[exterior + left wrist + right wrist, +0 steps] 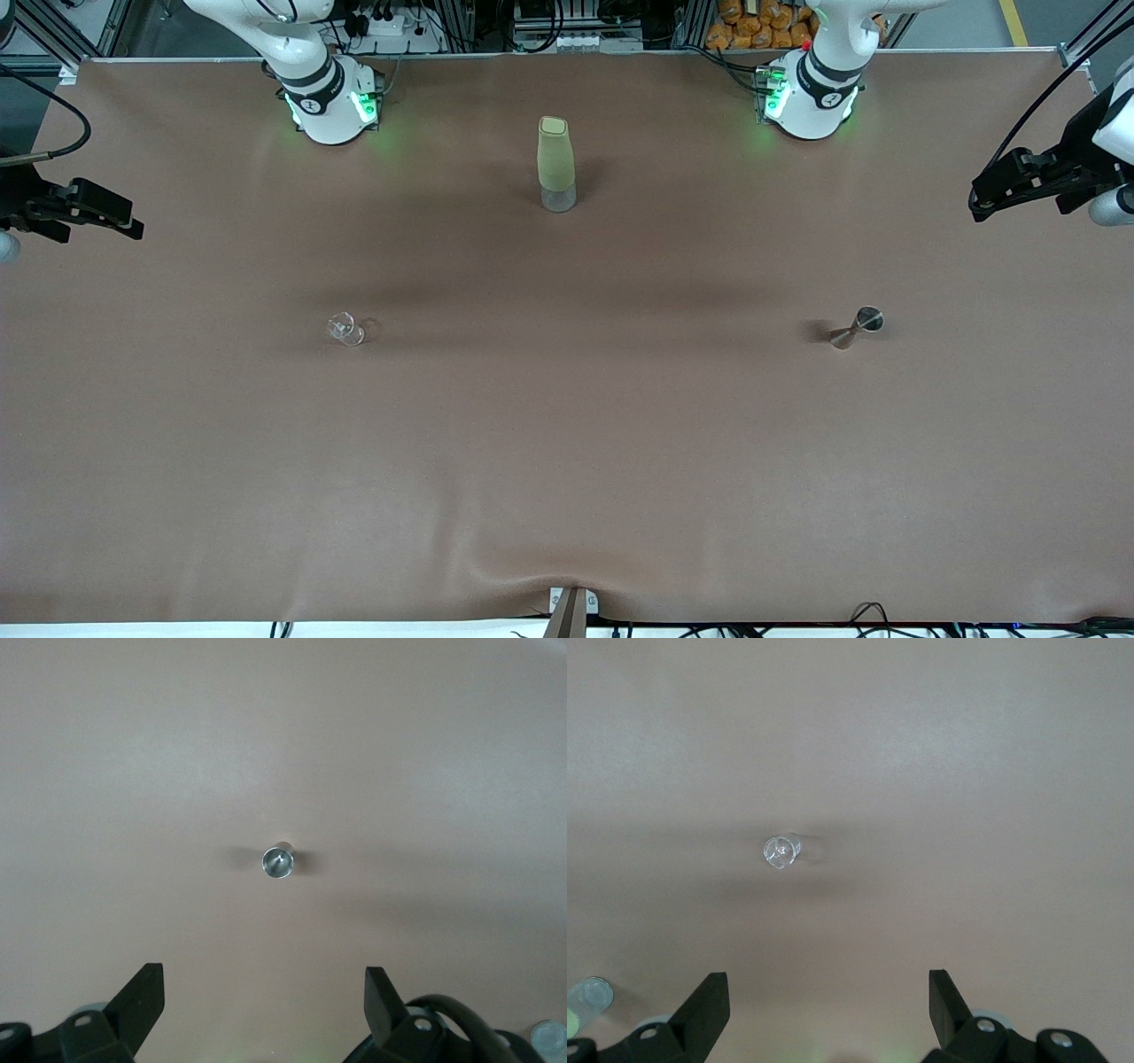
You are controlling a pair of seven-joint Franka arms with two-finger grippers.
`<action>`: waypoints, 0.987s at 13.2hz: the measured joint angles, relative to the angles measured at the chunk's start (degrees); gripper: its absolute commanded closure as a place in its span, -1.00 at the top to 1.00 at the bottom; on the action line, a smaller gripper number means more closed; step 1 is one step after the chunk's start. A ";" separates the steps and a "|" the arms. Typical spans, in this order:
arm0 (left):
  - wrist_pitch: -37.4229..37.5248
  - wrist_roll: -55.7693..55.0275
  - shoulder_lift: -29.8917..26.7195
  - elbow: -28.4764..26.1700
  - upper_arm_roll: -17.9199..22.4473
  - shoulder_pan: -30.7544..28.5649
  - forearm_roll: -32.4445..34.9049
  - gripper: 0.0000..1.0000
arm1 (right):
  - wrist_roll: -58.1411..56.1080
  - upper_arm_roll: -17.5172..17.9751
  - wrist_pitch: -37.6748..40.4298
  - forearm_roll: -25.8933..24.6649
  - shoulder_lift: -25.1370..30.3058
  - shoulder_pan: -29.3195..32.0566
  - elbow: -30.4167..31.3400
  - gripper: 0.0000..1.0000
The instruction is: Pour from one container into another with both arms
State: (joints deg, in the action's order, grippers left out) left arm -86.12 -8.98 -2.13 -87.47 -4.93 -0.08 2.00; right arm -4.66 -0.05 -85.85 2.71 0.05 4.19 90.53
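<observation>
A brown cloth-covered bench carries three things; a tall pale-green bottle with a clear base stands upright midway between the two arm bases, farthest from the front camera; a small clear glass cup sits toward the right arm's end, and a small silver metal double-cone jigger stands toward the left arm's end, both nearer the front camera than the bottle and well apart from each other. The left pincer hangs high over the bench at its own end, fingers spread wide, holding nothing; the right pincer hangs likewise at its end, fingers wide, empty.
</observation>
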 measured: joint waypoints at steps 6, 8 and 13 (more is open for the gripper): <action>0.76 0.55 0.34 0.00 0.01 -0.01 0.00 1.00 | 0.07 0.07 -0.06 -2.51 0.20 0.00 -0.01 1.00; 0.76 0.58 0.48 0.00 0.01 -0.02 -0.17 1.00 | 0.44 0.08 -0.06 -2.60 0.23 0.00 -0.01 1.00; 0.77 0.59 0.50 0.00 0.03 -0.09 -0.63 1.00 | 2.94 0.13 -0.06 -2.62 0.23 0.00 -0.01 1.00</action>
State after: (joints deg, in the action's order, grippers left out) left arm -85.35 -8.39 -1.63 -87.47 -4.90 -0.17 1.37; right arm -1.72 0.07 -85.91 0.10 0.29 4.18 90.53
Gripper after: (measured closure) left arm 0.000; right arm 0.000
